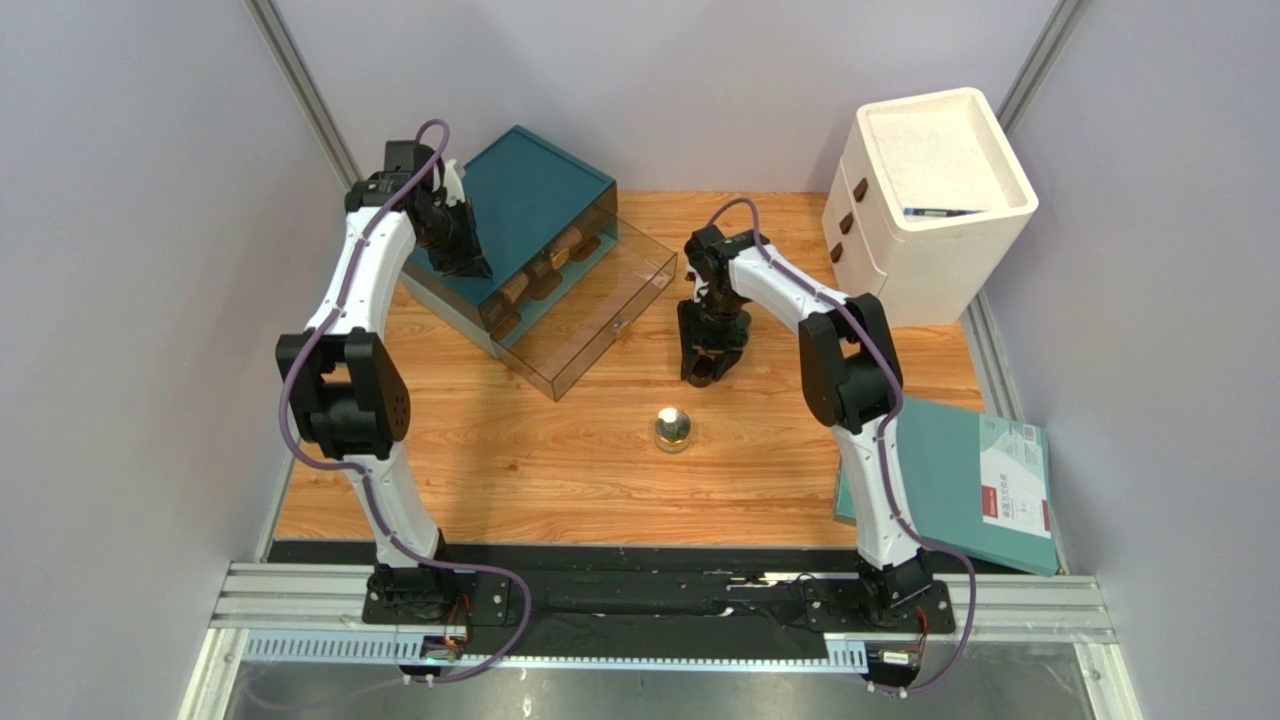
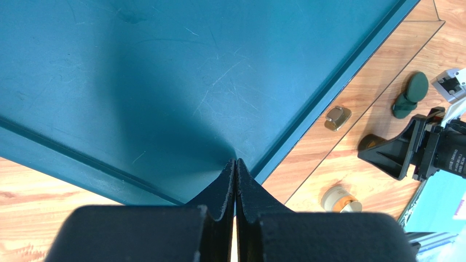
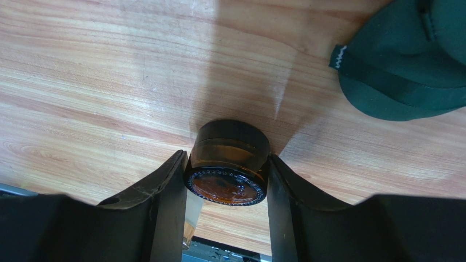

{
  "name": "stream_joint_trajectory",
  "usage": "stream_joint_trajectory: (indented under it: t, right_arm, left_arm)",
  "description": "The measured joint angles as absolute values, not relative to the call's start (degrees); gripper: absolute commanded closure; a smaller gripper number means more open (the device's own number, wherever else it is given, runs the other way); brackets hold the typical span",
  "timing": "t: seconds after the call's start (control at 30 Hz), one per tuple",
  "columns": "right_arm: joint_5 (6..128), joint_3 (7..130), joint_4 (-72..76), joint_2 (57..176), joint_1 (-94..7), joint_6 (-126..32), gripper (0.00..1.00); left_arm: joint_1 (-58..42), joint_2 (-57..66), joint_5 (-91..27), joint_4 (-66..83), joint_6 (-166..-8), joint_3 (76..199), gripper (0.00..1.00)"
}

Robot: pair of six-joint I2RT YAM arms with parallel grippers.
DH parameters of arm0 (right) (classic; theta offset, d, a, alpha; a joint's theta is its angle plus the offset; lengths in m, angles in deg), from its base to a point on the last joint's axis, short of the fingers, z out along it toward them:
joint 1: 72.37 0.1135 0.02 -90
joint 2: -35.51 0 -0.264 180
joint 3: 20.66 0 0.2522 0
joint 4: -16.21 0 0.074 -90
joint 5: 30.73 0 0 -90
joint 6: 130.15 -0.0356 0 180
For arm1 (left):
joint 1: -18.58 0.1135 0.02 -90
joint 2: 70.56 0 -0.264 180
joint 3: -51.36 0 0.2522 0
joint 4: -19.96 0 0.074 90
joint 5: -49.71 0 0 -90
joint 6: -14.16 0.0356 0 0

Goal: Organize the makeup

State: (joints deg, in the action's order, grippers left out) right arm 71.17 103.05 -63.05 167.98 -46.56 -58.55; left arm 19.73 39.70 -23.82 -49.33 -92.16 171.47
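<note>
The dark brown round jar (image 3: 229, 158) sits between the fingers of my right gripper (image 3: 227, 180), and both pads touch its sides. Its dotted base faces the wrist camera and its far end is down at the wood. From above, this gripper (image 1: 706, 368) points down at mid-table, right of the clear drawer (image 1: 601, 308). The dark green piece (image 3: 405, 60) lies just beyond it on the table. A gold round compact (image 1: 673, 431) stands alone nearer the arms. My left gripper (image 2: 236, 164) is shut and empty over the teal drawer box (image 2: 164, 82). The pulled-out part of the clear drawer is empty.
The teal drawer box (image 1: 534, 195) is at the back left with its clear drawer pulled out towards the middle. A white drawer cabinet (image 1: 924, 195) stands at the back right. A teal folder (image 1: 962, 480) lies at the right table edge.
</note>
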Motion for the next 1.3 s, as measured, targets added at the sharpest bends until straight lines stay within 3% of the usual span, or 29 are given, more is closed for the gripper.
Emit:
stream_joint_trajectory:
  t: [0.23, 0.53, 0.73, 0.97, 1.1, 1.2, 1.3]
  right_arm:
    - [72.7, 104.56, -60.27, 167.91, -46.54, -59.99, 1.0]
    - [86.08, 106.59, -40.32, 167.21, -46.56, -70.92, 1.0]
    - [91.87, 117.1, -31.05, 169.31, -46.24, -79.03, 0.99]
    - [92.88, 126.26, -27.6, 176.98, -45.19, -84.95, 0.81]
    - [91.96, 124.67, -29.7, 180.13, -44.2, -86.24, 0.53]
    - [91.26, 123.92, -29.85, 180.59, -43.5, -87.7, 0.45]
    - [90.28, 123.99, -29.72, 180.39, -43.11, -87.99, 0.42]
  left_arm:
    - [19.88, 39.76, -23.34, -49.33, -92.18, 171.49, 1.0]
    - [19.97, 39.76, -23.08, -49.31, -92.2, 171.49, 1.0]
    - [20.14, 39.76, -22.53, -49.18, -92.27, 171.36, 1.0]
    - [20.19, 39.76, -22.38, -49.07, -92.25, 171.34, 1.0]
    - [20.21, 39.76, -22.36, -49.04, -92.27, 171.34, 1.0]
    - [20.23, 39.76, -22.23, -49.09, -92.31, 171.34, 1.0]
    - [20.23, 39.83, -22.12, -48.83, -92.38, 171.34, 1.0]
